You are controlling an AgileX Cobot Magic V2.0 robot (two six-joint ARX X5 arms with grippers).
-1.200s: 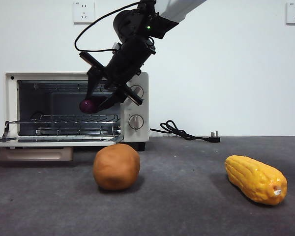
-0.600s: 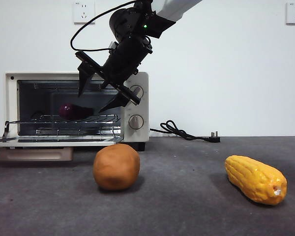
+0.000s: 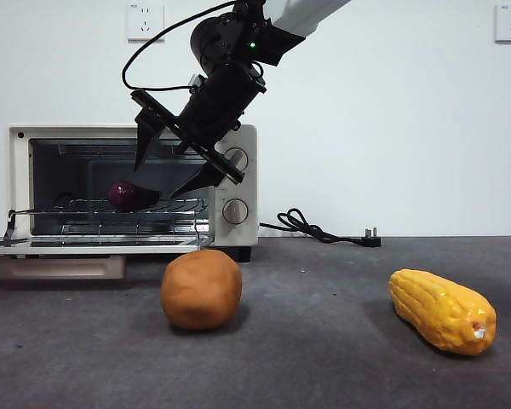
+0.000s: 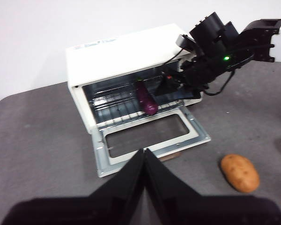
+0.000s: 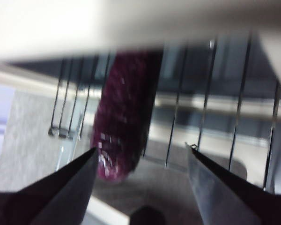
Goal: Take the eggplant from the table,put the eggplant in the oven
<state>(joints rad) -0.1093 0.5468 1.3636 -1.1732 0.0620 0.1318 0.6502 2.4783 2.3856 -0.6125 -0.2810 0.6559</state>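
**Eggplant on the rack, right gripper empty at the oven mouth**

I read the step in hand as the release and pull-back. The eggplant (image 3: 123, 195) lies on the wire rack (image 3: 111, 207) inside the oven (image 3: 238, 183), left of centre in the front view, and nothing grips it. My right gripper (image 3: 166, 158) hangs just in front of the oven opening, upper centre-left of that frame, jaws spread wide with no contact on the eggplant; in the right wrist view the eggplant (image 5: 124, 122) sits between and beyond the two open jaws. To do this well I would draw the gripper straight back out along its approach line, keep the jaws apart until they are free of the eggplant's near end, and stay above the dropped door (image 4: 145, 140) and below the oven's top lip. A sideways sweep could nudge the eggplant, which I judge likely to roll on the bars.

In the left wrist view the eggplant (image 4: 146, 98) runs front to back, its long axis along the oven's depth, roughly in line with the rack wires, one rounded end near the front edge of the rack. I cannot tell which end is the stem.

My left gripper (image 4: 143, 161) waits well back over the table (image 3: 324, 341), jaws pressed together.
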